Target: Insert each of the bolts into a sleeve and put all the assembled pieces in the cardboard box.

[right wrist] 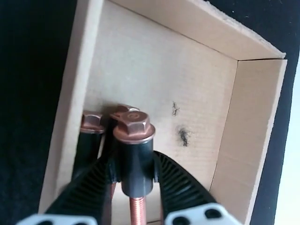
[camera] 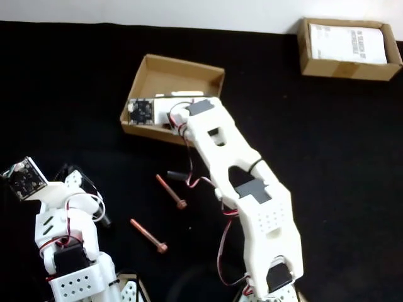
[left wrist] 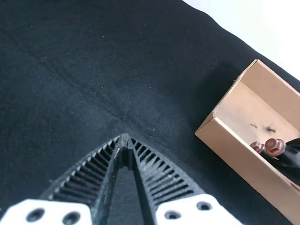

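One assembled piece (right wrist: pixel 133 129), a copper bolt through a black sleeve, is clamped in the right gripper (right wrist: pixel 134 164). The jaws are clenched on the sleeve, with the hex head out in front and the threaded end showing back between the fingers. It sits inside the cardboard box (right wrist: pixel 243 131), low over the floor by one side wall; I can't tell whether it touches the bottom. Two more copper bolt heads are just beside it against that wall. The nearer one (right wrist: pixel 92 123) is clearly in a black sleeve, the other (right wrist: pixel 123 112) is mostly hidden behind the held piece. In the high view the right arm reaches over the box's (camera: pixel 179 66) near edge, wrist above the interior. Two loose bolts lie on the black table (camera: pixel 315 189) in front of the box, one (camera: pixel 171 191) nearer the arm and one (camera: pixel 148 236) further toward the front edge, roughly parallel and apart. A bare black sleeve (camera: pixel 178 175) lies just beside the nearer bolt's tip. The left gripper (left wrist: pixel 124 138) is clenched with nothing in it, fingertips meeting, above bare cloth off to the side of the box (left wrist: pixel 234 117). At the far corner of the table, well apart, is a second box (camera: pixel 349 68) holding a white sheet (camera: pixel 346 43).
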